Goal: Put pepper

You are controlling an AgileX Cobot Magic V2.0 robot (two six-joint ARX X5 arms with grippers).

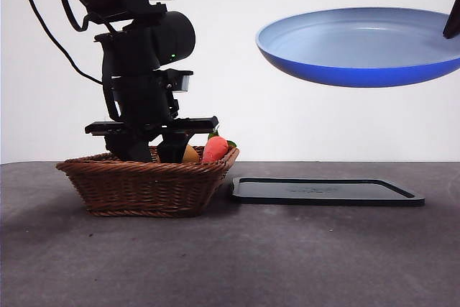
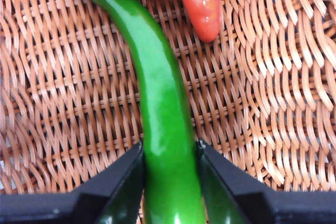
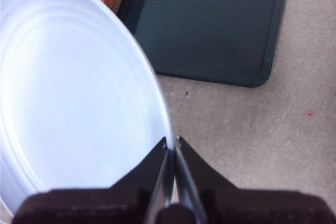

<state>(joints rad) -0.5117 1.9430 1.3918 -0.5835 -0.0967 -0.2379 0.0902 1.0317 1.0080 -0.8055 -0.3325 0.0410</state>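
The glossy dark-green pepper (image 2: 160,103) lies on the woven floor of the wicker basket (image 1: 144,181). My left gripper (image 2: 170,153) is down inside the basket, its jaws closed against both sides of the pepper. In the front view the left arm (image 1: 144,70) stands over the basket and hides the pepper. My right gripper (image 3: 170,148) is shut on the rim of the blue plate (image 3: 68,98) and holds it high in the air (image 1: 359,44) above the black tray (image 1: 323,190).
An orange-red vegetable (image 2: 202,1) lies in the basket beside the pepper; it also shows at the basket's rim (image 1: 214,149), next to a yellow-orange fruit (image 1: 190,154). The black tray (image 3: 210,30) lies flat on the dark table, right of the basket.
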